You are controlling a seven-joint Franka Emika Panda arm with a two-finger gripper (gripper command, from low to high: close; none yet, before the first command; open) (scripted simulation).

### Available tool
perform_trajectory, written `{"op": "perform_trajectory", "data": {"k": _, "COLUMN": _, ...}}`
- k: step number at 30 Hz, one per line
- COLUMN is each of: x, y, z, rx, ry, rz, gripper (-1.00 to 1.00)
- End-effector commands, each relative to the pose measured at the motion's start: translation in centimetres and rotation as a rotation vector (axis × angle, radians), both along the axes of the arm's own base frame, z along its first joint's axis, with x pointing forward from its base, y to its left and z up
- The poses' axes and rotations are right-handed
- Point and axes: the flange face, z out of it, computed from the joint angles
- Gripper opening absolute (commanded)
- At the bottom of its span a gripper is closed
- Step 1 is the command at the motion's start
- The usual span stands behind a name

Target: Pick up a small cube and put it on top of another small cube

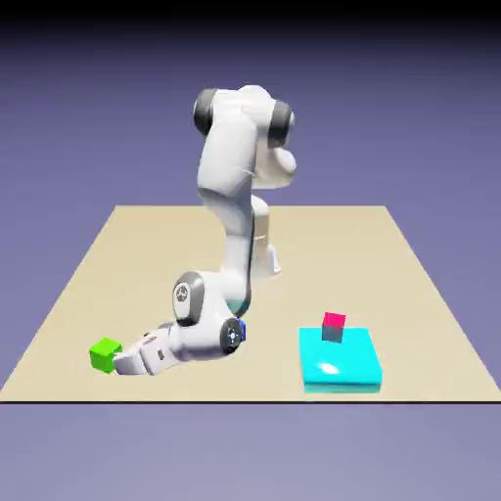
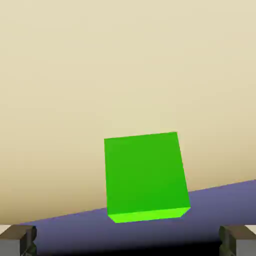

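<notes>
The small cube (image 1: 106, 354), bright lime green, rests on the tan table near its front edge at the exterior view's left. My arm is bent low, and my gripper (image 1: 120, 362) lies almost level with the table, just to the right of the cube. In the hand view the green cube (image 2: 145, 175) sits straight ahead, between and beyond my two grey fingertips (image 2: 18, 241). The gripper (image 2: 129, 243) is open and holds nothing. A magenta small cube (image 1: 334, 326) stands on a flat cyan block (image 1: 341, 364) at the exterior view's right.
The table's front edge (image 1: 245, 399) runs close in front of the green cube and the cyan block. A sliver of blue (image 1: 242, 329) shows behind my forearm; I cannot tell what it is.
</notes>
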Motion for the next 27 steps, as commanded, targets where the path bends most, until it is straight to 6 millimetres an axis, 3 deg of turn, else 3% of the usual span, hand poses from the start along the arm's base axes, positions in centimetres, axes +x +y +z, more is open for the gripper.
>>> {"op": "perform_trajectory", "data": {"k": 1, "x": -0.1, "y": -0.5, "z": -0.5, "rx": -0.022, "ry": 0.027, "rz": 0.008, "gripper": 0.00}}
{"op": "perform_trajectory", "data": {"k": 2, "x": -0.1, "y": -0.5, "z": -0.5, "rx": -0.022, "ry": 0.027, "rz": 0.008, "gripper": 0.00}}
{"op": "perform_trajectory", "data": {"k": 4, "x": -2.3, "y": -4.7, "z": -3.7, "rx": -0.022, "ry": 0.027, "rz": 0.008, "gripper": 0.00}}
{"op": "perform_trajectory", "data": {"k": 5, "x": -2.4, "y": -4.7, "z": -3.7, "rx": -0.022, "ry": 0.027, "rz": 0.008, "gripper": 0.00}}
{"op": "perform_trajectory", "data": {"k": 6, "x": -2.4, "y": -4.7, "z": -3.7, "rx": -0.022, "ry": 0.027, "rz": 0.008, "gripper": -1.00}}
{"op": "perform_trajectory", "data": {"k": 7, "x": -2.4, "y": -4.7, "z": -3.7, "rx": -0.022, "ry": 0.027, "rz": 0.008, "gripper": -1.00}}
{"op": "perform_trajectory", "data": {"k": 9, "x": -0.1, "y": -0.5, "z": -0.5, "rx": -0.022, "ry": 0.027, "rz": 0.008, "gripper": -1.00}}
{"op": "perform_trajectory", "data": {"k": 11, "x": -0.1, "y": -0.5, "z": -0.5, "rx": -0.022, "ry": 0.027, "rz": 0.008, "gripper": -1.00}}
{"op": "perform_trajectory", "data": {"k": 14, "x": 3.0, "y": 5.8, "z": 0.9, "rx": 0.055, "ry": -0.094, "rz": -0.038, "gripper": -1.00}}
{"op": "perform_trajectory", "data": {"k": 17, "x": 3.6, "y": 12.8, "z": 1.8, "rx": 0.104, "ry": -0.104, "rz": 0.027, "gripper": -1.00}}
{"op": "perform_trajectory", "data": {"k": 22, "x": 2.3, "y": 24.4, "z": 3.8, "rx": 0.157, "ry": -0.090, "rz": 0.188, "gripper": -1.00}}
{"op": "perform_trajectory", "data": {"k": 27, "x": -1.2, "y": 35.2, "z": 6.7, "rx": 0.189, "ry": -0.083, "rz": 0.367, "gripper": -1.00}}
